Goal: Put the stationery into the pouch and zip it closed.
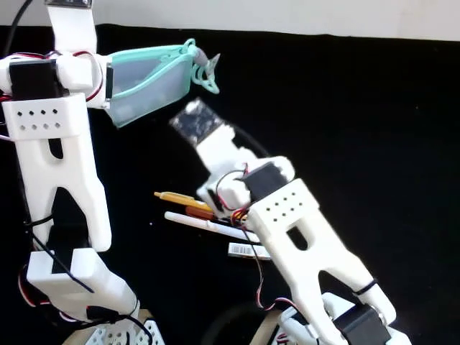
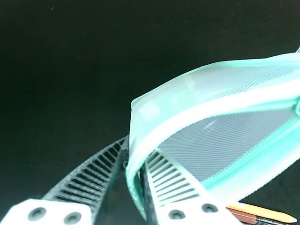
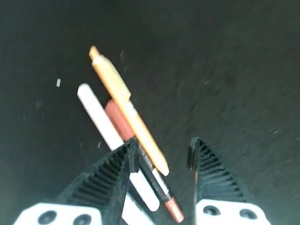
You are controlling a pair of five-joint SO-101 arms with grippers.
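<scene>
Three pens [image 3: 126, 122] under gaping right tool [image 3: 161, 152] | left tool [image 2: 133, 161] pinches mint, seemingly unzipped pouch [image 2: 225, 136]

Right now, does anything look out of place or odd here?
Nothing looks spilled or damaged. The pouch hangs tilted above the table, pinched at one end by the left end effector, its zip open. The pens lie in a loose pile on the table beneath the open right end effector.

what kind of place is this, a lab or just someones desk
Probably a robot test bench, not an ordinary desk: two white arms stand at a black table, the left claw holds a teal mesh pouch, and pens lie by the open right claw.
</scene>
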